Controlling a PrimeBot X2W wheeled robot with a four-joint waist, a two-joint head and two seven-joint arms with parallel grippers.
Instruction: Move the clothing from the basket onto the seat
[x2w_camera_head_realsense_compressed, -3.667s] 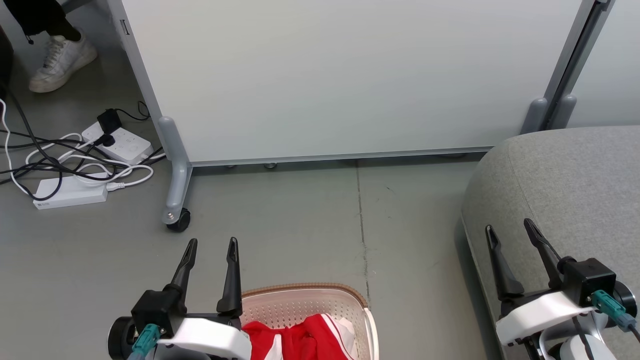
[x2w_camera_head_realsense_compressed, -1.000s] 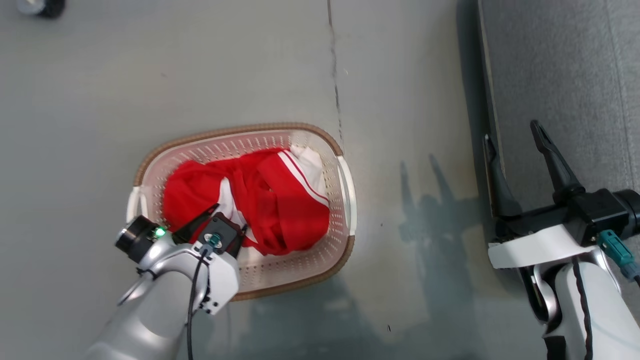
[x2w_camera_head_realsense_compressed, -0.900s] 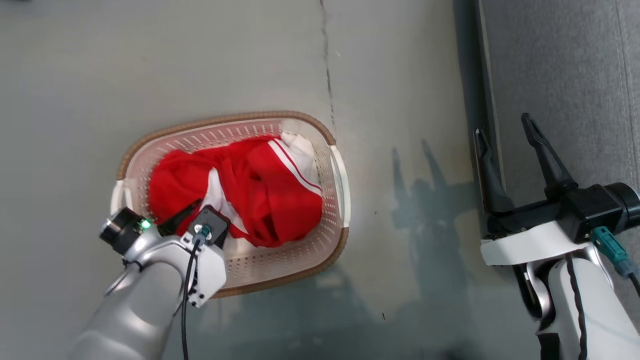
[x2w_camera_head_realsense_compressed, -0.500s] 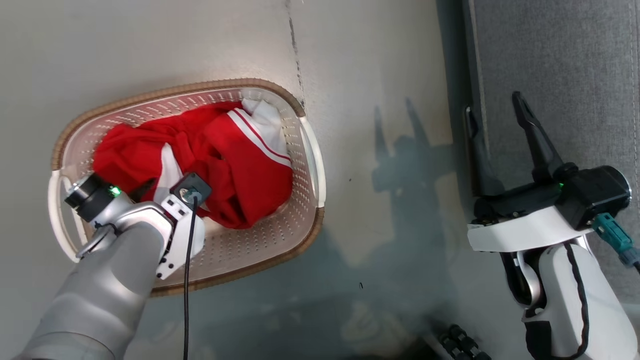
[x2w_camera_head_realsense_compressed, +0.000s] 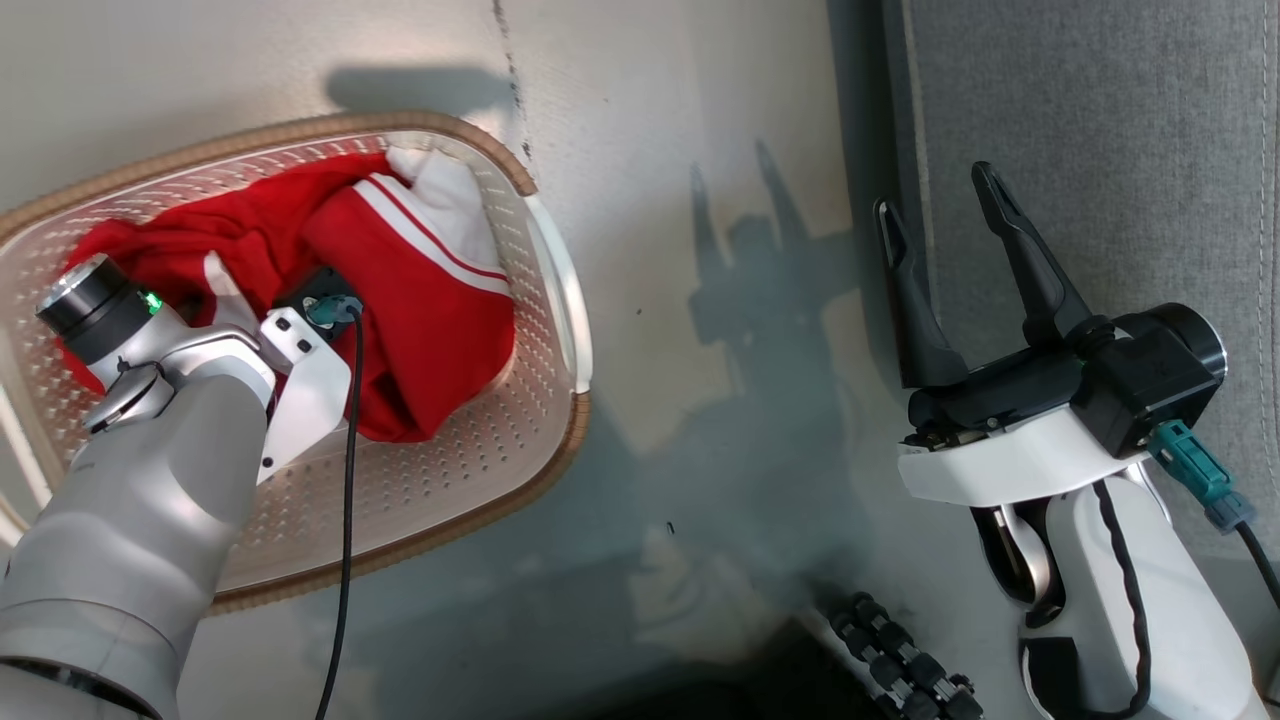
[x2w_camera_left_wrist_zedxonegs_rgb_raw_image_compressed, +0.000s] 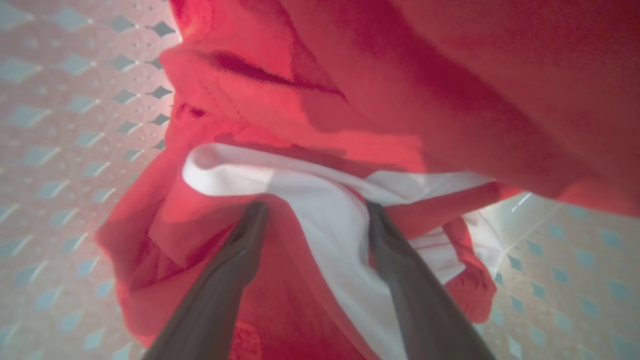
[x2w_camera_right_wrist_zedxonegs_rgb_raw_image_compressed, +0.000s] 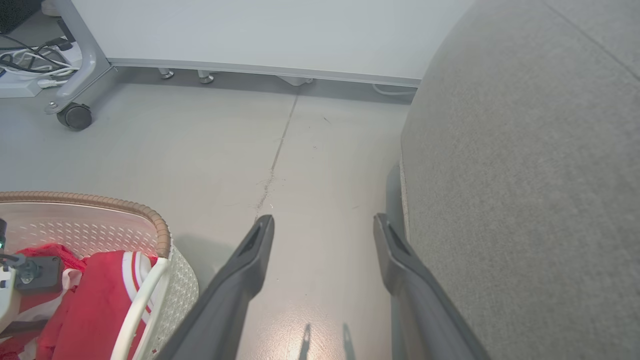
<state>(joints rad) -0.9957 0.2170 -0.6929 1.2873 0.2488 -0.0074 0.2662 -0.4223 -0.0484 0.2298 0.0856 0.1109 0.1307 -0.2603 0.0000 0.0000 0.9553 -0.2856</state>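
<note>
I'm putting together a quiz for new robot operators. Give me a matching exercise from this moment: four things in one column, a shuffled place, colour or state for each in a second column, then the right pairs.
Column one
1. clothing
2. seat
3. left gripper
4. right gripper

Column two
A. open and empty, clear of the basket
B. grey upholstery
C. red and white, bunched inside the basket
D. open, fingers down among the fabric

Pairs: 1-C, 2-B, 3-D, 4-A
</note>
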